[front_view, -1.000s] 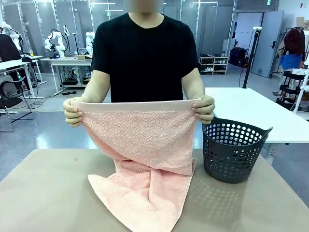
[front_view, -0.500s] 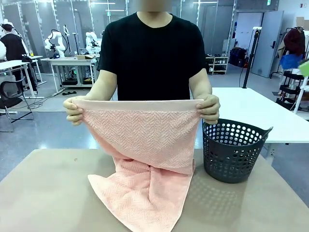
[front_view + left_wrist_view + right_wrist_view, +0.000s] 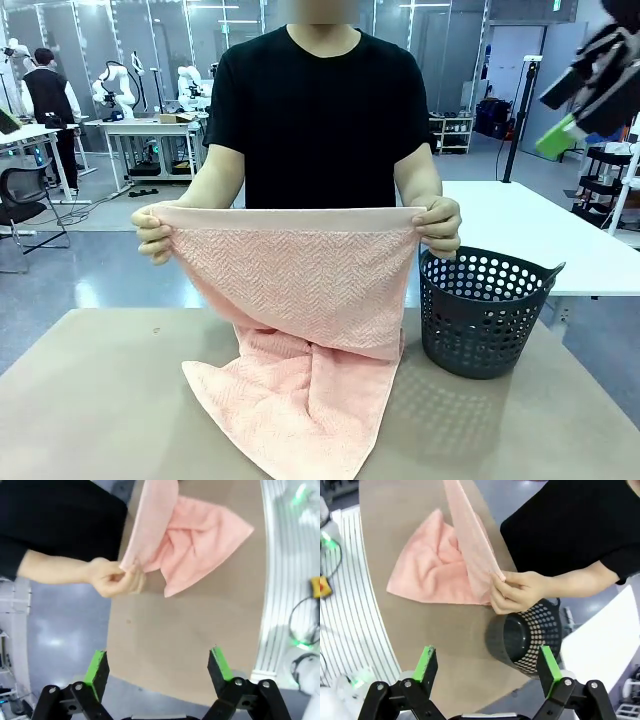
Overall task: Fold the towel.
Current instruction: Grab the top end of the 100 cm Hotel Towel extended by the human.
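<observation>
— Where are we?
— Your left gripper [image 3: 158, 655] hangs wide open and empty. The person's hands [image 3: 152, 232] hold the towel [image 3: 300, 290] up by its top hem, its lower half trailing on the table [image 3: 90, 400] beside the basket [image 3: 485, 310]. Your right gripper [image 3: 486, 655] gapes too.
— Next?
— Folding looks barely begun. You likely need both top corners pinched.

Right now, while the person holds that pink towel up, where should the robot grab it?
Probably the top hem band of the towel, just inside the person's hands, coming from above: it is stretched flat and taut there, while the lower end lies bunched on the table.
</observation>
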Robot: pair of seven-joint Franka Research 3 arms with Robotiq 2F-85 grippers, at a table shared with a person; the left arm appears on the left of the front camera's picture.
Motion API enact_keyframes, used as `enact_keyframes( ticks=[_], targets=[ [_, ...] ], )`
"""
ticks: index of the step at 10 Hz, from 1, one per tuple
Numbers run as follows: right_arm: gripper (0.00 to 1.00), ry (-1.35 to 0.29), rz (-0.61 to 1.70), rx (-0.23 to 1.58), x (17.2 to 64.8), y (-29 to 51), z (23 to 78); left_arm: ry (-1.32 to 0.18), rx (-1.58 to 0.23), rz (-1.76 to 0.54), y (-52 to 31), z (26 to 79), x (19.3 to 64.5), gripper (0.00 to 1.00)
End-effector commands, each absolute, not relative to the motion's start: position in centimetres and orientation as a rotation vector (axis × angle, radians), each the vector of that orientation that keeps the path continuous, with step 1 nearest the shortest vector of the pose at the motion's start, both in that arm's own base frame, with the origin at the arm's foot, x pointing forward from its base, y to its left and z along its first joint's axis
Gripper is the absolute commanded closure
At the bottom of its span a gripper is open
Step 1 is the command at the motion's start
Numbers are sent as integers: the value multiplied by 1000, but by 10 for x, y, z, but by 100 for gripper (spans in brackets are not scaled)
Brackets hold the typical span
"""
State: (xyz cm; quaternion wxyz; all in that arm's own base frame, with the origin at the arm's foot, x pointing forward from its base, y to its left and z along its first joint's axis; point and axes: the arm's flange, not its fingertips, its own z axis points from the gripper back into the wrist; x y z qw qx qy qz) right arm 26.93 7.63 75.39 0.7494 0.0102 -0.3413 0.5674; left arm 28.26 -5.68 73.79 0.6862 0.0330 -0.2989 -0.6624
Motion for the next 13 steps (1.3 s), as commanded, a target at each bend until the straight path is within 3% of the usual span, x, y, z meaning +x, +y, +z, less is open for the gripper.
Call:
enact_keyframes(
  ticks=[1, 10, 13],
  targets=[
    [0, -702, 1312, -144, 280, 94, 754, -601, 108, -1494, -73, 726, 283, 0],
    [0, -669, 1403, -116, 277, 109, 747, -574, 73, -1538, -100, 719, 286, 0],
    [0, -545, 1447, -191, 311, 149, 736, -521, 168, -1508, -151, 725, 308, 0]
  ],
)
